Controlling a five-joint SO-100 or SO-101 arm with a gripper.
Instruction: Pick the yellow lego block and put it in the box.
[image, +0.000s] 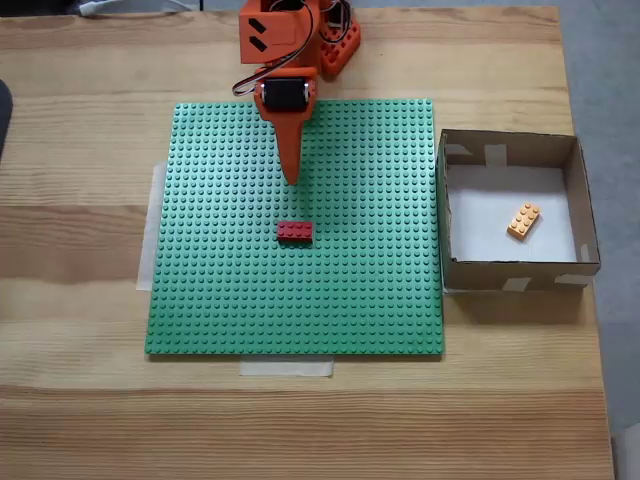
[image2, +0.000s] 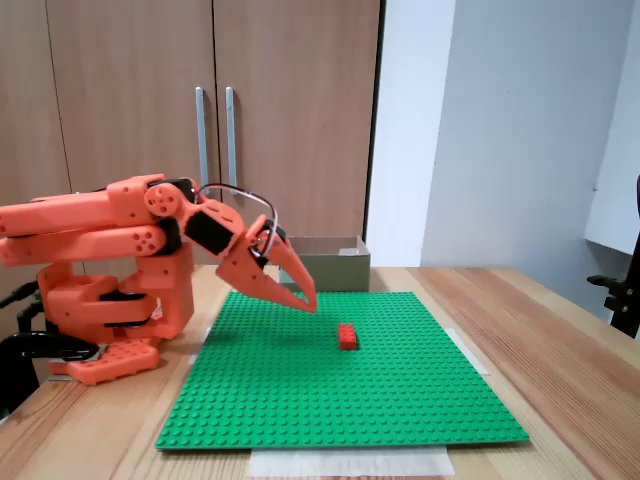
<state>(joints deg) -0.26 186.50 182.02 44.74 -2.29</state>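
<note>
Green studded plastic baseplate (image: 250, 290) taped to the wooden table (image: 80, 230). Square brown cardboard box (image: 578, 200) beside it holds the small yellow-orange lego block (image: 523, 220) on its white bottom. Orange gripper (image2: 308, 303), fingers together and empty, hovers near the red brick (image: 294, 231).

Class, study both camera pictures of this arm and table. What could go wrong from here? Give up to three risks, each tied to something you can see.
1. The yellow lego block already lies in the box. The gripper, jaws together, hangs above the green baseplate just short of the red brick; another pick might take that instead.
2. Lowering further, the tip could scrape the baseplate studs.
3. A sweep toward the box might clip its near wall.
</note>
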